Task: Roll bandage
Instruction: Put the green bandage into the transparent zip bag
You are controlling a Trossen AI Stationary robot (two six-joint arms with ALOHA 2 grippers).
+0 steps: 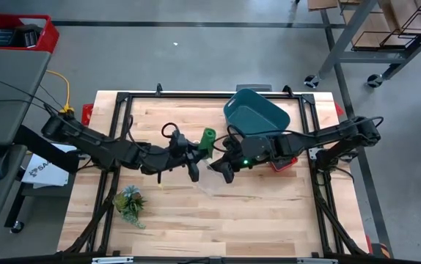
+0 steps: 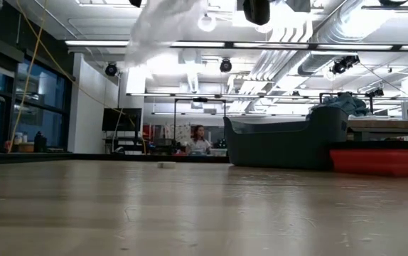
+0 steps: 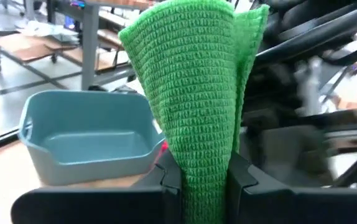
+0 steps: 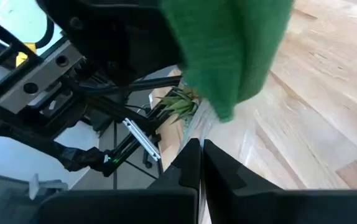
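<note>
High view: one green bandage (image 1: 208,139) hangs folded in the air near the table's centre, pinched at its lower end by the left gripper (image 1: 194,155). The right gripper (image 1: 225,170), clenched with thin clear plastic between its fingers, hovers just beside it at about four o'clock. To roll well, the left grip should likely stay firm while the strip is kept taut and its edges aligned. One teal bin (image 1: 256,114) sits at one o'clock; one small plant (image 1: 130,203) at seven o'clock.
</note>
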